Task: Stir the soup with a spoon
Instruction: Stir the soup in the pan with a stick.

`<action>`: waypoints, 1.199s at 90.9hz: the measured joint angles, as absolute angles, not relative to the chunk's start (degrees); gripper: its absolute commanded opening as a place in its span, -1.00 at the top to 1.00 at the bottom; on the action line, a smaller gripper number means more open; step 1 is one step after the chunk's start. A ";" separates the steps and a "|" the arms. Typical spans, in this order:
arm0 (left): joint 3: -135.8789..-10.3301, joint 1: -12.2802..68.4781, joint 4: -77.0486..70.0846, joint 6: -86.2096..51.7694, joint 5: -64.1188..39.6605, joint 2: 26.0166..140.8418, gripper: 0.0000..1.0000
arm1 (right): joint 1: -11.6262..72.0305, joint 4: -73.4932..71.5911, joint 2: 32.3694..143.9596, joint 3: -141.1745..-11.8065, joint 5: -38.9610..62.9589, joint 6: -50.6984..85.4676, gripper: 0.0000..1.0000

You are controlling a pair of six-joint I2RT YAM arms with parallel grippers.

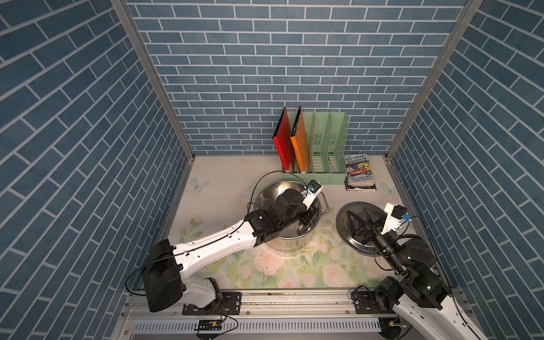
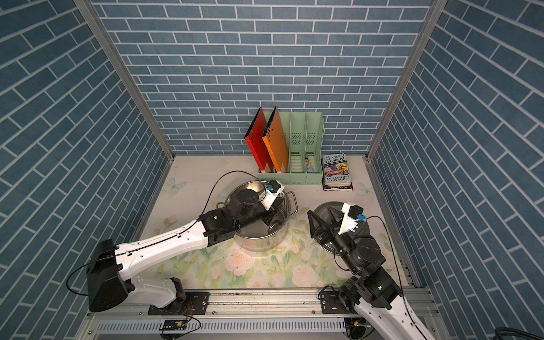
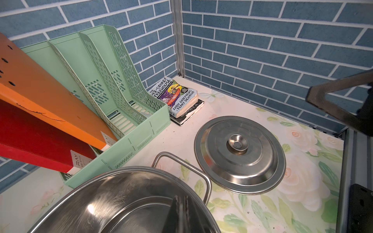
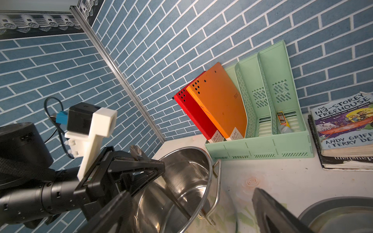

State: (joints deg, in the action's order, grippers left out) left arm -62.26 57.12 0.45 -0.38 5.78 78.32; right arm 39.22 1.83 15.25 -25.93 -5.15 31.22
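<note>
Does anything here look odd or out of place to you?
Yes. The steel pot is bare and shiny inside, no soup, yet the left claw holds a spoon in it. The top paperback by the green rack has a torn, battered corner.

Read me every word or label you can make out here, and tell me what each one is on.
"THE 143-STOREY TREEHOUSE": cover of the top paperback.
"ANDY GRIFFITHS & TERRY DENTON": same cover.
"W.S. Maugham": spine of the lower book.
"RAY": labels on the orange folder and the red folder.
Too small to read: the cover's subtitle, and the print on the small packet in the green rack.
</note>
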 measured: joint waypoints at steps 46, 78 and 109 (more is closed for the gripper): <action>-53.10 54.61 9.39 -1.78 13.89 66.39 1.00 | 39.22 -1.48 18.50 -25.63 -3.99 31.24 -0.94; -51.24 43.92 6.26 -1.69 13.58 67.81 1.00 | 39.22 -1.74 18.37 -25.63 -3.81 31.27 -0.93; -60.64 42.11 0.03 -1.52 12.91 81.58 1.00 | 39.20 -0.38 16.05 -25.65 -4.01 31.27 -0.93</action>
State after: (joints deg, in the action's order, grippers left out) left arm -60.64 42.11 0.03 -1.52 12.91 81.58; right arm 39.20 -0.38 16.05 -25.65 -4.01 31.27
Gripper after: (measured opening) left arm 0.079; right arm 0.967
